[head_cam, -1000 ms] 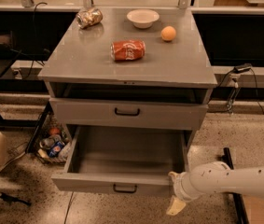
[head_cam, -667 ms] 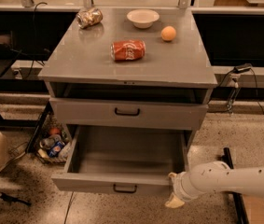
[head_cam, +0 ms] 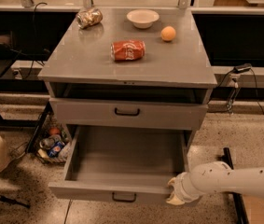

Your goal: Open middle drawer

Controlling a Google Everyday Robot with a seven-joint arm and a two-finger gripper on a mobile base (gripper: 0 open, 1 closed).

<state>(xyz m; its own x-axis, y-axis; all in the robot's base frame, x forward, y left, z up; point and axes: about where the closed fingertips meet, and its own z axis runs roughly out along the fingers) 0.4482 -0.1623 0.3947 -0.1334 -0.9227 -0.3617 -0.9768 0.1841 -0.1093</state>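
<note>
The middle drawer (head_cam: pixel 122 167) is pulled far out of the grey cabinet. It shows an empty grey inside and a low front panel with a small black bar handle (head_cam: pixel 123 198). My gripper (head_cam: pixel 175 196), cream-coloured at the end of the white arm (head_cam: pixel 234 178), sits against the drawer's right front corner, to the right of the handle. Above it, the taller-fronted drawer (head_cam: pixel 169 115) with a larger black handle (head_cam: pixel 127 111) stands slightly out, with a dark gap over it. The narrowest drawer is hidden.
On the cabinet top (head_cam: pixel 178 64) lie a red can (head_cam: pixel 128 50), an orange (head_cam: pixel 168 33), a white bowl (head_cam: pixel 142 17) and a crumpled can (head_cam: pixel 89 17). A basket of cans (head_cam: pixel 52 143) sits on the floor at the left. Cables (head_cam: pixel 243 78) hang at the right.
The middle drawer's front has come slightly nearer the camera. My gripper has stayed at the drawer's right front corner.
</note>
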